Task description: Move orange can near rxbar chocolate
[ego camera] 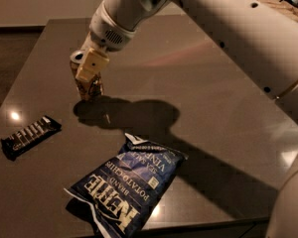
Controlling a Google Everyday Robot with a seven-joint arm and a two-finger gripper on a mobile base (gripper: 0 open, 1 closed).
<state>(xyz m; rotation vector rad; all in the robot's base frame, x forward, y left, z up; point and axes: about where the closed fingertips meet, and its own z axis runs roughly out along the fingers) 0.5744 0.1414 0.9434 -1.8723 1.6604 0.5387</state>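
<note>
Dark, glossy surface [213, 83], smooth and reflective, with a pale wall behind it at 12 o'clock. White arm [213, 24] enters from 2 o'clock and ends in the tool [89, 77], left of centre at mid-depth. The tool is clamped on the can [91, 90], one yellowish finger [92, 66] lying across its side. The can is tilted, silver rim leaning toward 11 o'clock, base low over its own shadow. Whether the base touches the surface cannot be told.

Bar [31, 137]: flat, narrow black wrapper with pale block letters, lying at 8 o'clock from the can and well apart from it. Bag [126, 182]: crinkled dark-blue foil with white lettering, lying at 5 o'clock from the can near the front edge.

Handling, as judged:
- **Can:** a thin metal cylinder, rigid along its length but easily dented if squeezed hard. It is probably light, and heavier if full.
- **Grip:** the wall is smooth and curved, so it may slip or rotate in a two-finger hold. A grip across the mid-body looks soundest, and the rim offers less purchase.
- **Set-down:** a tilted can set down on the slick surface could tip or roll, so it should be brought upright first.
- **Bar and bag:** the wrapper is soft and light and would slide if nudged. The bag is pliant and in no way stiff.
</note>
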